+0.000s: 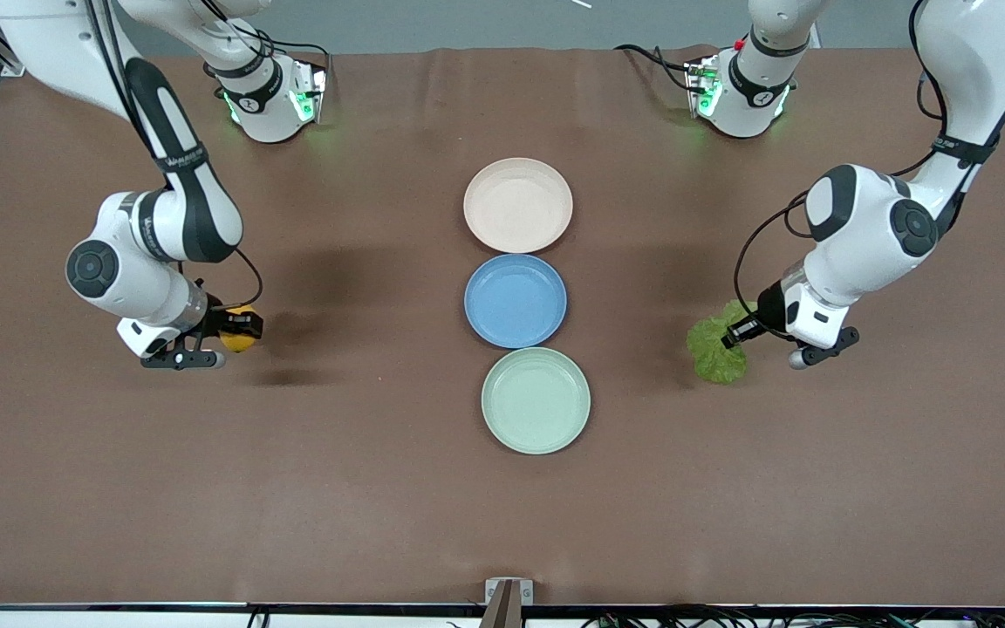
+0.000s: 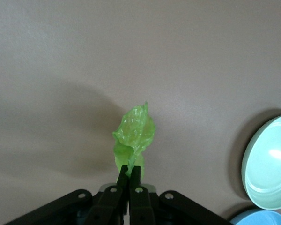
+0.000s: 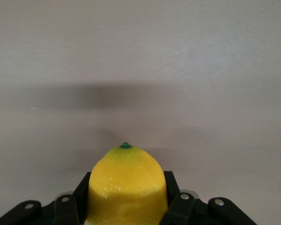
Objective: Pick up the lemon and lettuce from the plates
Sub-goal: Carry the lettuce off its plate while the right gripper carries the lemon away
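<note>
We start at the right arm's end of the table, where the right gripper point(image 1: 236, 330) hangs over bare brown table point(image 1: 363, 488), its fingers clamped on the lemon point(image 1: 239, 338); in the right wrist view we see the yellow fruit point(image 3: 126, 185) wedged between the two black fingers point(image 3: 171, 197), a small green tip pointing away from the camera. Moving toward the middle, we find three plates in a line, all without anything in them: the beige-pink plate point(image 1: 517, 205) farthest from the front camera, the blue plate point(image 1: 516, 300) (not part of the job) in between, and the mint green plate point(image 1: 536, 400) nearest to that camera. The blue one sits just beside each of its neighbours. Toward the left arm's end, the left gripper point(image 1: 734, 336) is over bare table well apart from the plates, its fingers pinched together on the paler stem end of the lettuce point(image 1: 716, 351). In the left wrist view we see the crinkled green leaf point(image 2: 135, 133) sticking out from the closed fingertips point(image 2: 136, 176), with the mint green plate point(image 2: 267, 171) and a sliver of the blue plate point(image 2: 257, 219) at the edge.
</note>
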